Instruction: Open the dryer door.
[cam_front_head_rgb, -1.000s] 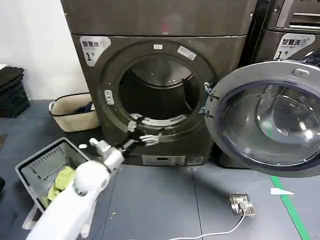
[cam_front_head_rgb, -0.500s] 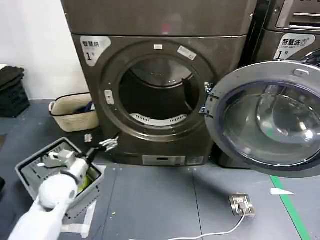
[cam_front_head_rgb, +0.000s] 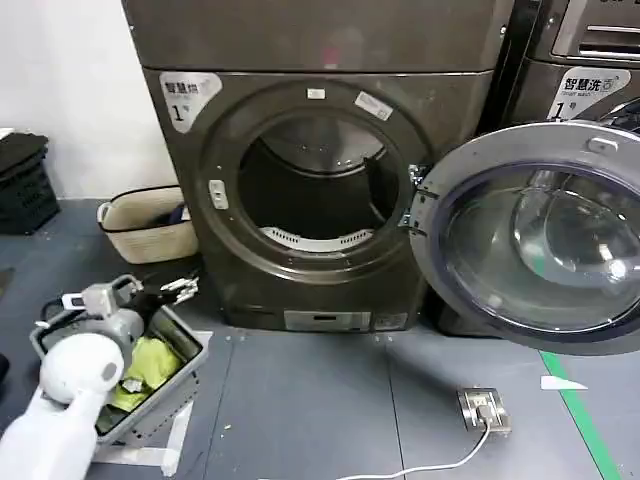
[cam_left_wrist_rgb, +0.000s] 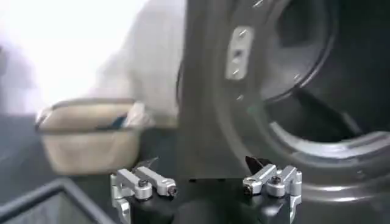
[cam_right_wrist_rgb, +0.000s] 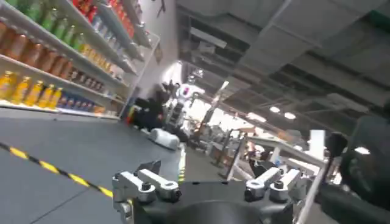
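A: Starting at the left, what sits on the floor?

B: A black crate (cam_front_head_rgb: 22, 185) against the white wall, then a cream woven basket (cam_front_head_rgb: 150, 225) with a dark rim, just beside the dryer's lower left corner. Nearer the robot, a grey slatted plastic bin (cam_front_head_rgb: 175, 345) holds yellow-green cloth (cam_front_head_rgb: 150, 365).

A: And the left gripper (cam_front_head_rgb: 182, 288)?

B: It hangs over that bin's far edge, fingers spread apart and holding nothing, near the dryer front but apart from it. The white rounded arm runs down to the lower left corner.

A: The machine itself?

B: A grey-brown metal dryer (cam_front_head_rgb: 320, 100) with a white corner label (cam_front_head_rgb: 188, 97) marked 1. Its round opening is bare, the dark drum showing inside with a pale perforated strip at the bottom.

A: Where is the dryer door (cam_front_head_rgb: 535, 235)?

B: Swung fully out to the right on its hinge, a wide shiny chrome ring around bulging tinted glass, standing in front of the neighbouring darker machine (cam_front_head_rgb: 585, 60).

A: Room to move?

B: Open grey floor lies before the dryer; a metal floor socket (cam_front_head_rgb: 484, 408) with a white cable and a green tape line (cam_front_head_rgb: 585, 420) lie to the right.

A: The right gripper (cam_right_wrist_rgb: 207, 189)?

B: In its wrist view, its fingers stand apart, empty, aimed at a room with shelves of bottles (cam_right_wrist_rgb: 36, 67).
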